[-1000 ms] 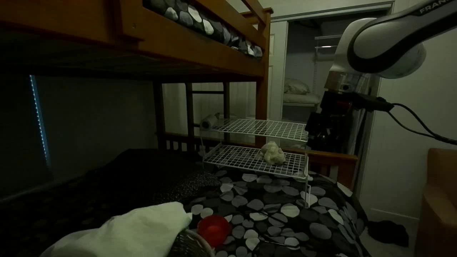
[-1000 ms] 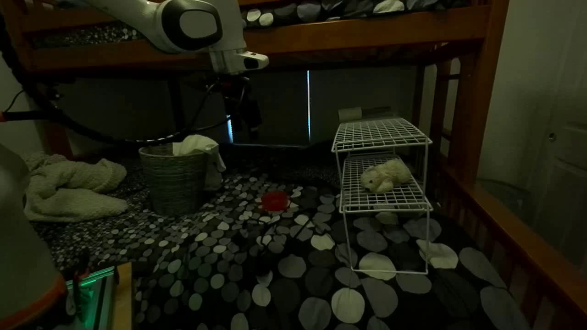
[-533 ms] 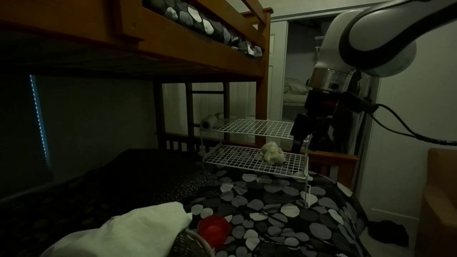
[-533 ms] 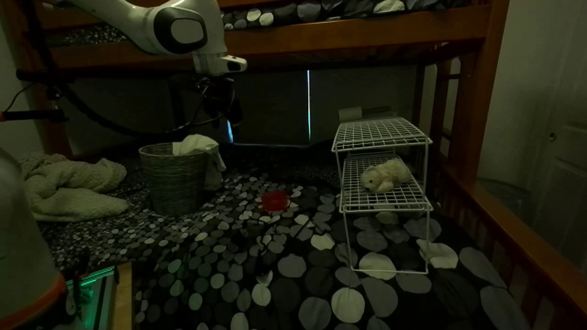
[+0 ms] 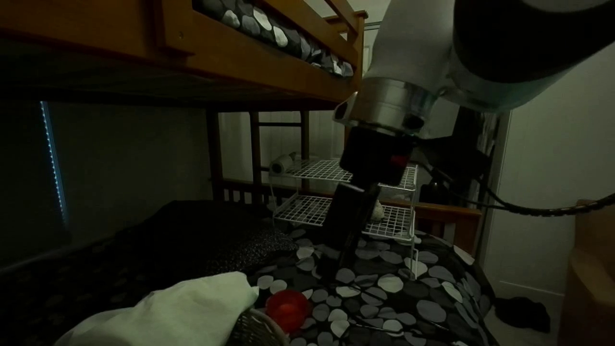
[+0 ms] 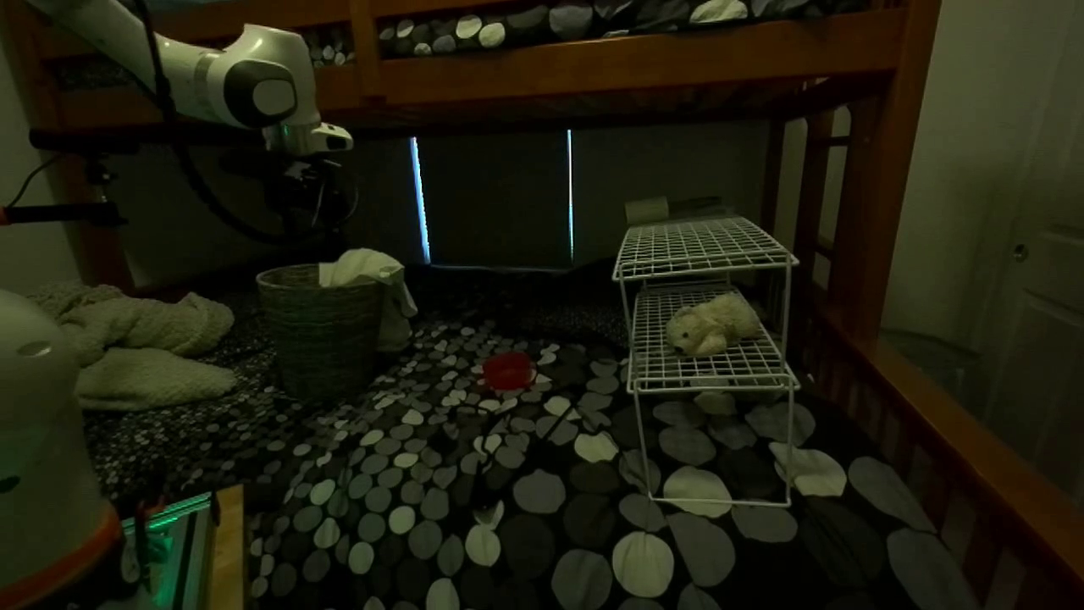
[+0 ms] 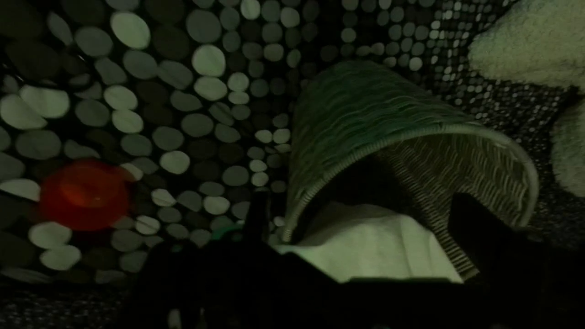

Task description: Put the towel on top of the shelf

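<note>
Wrist view: gripper (image 7: 361, 196) stands spread; white towel (image 7: 377, 246), draped over wicker basket (image 7: 356, 107), is judged light, limp; pinch its raised fold.

The white arm (image 6: 279, 51) has black trim (image 5: 504, 48), ribbed black cable (image 5: 547, 211), orange ring (image 6: 68, 561) and black gripper (image 7: 361, 201).

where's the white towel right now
In an exterior view, left of centre, the white towel drapes over the right rim of the wicker basket, with the red bowl to its right.
</note>
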